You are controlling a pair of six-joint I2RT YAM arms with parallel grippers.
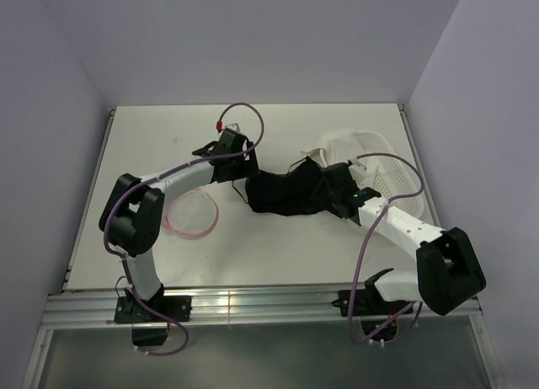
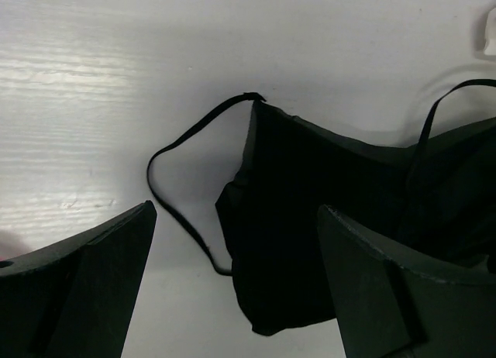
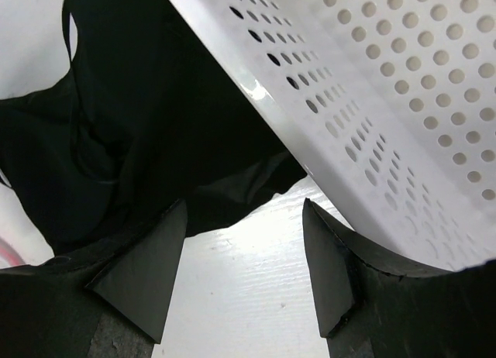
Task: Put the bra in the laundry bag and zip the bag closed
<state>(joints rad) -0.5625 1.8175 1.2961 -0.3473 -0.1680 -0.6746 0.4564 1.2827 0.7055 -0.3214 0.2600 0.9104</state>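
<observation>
One bra lies spread on the table at centre. The bag lies flat to its left, apart. The basket sits just beside its right end. The left gripper hangs over the strap end, jaws wide, empty. The right gripper sits low between bra and basket, jaws parted, empty.

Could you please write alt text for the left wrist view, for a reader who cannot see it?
A black soft fabric bra lies on a white table, with one thin strap looping out to its left. The left tool hangs above it with its two dark fingers spread wide, holding nothing.
</observation>
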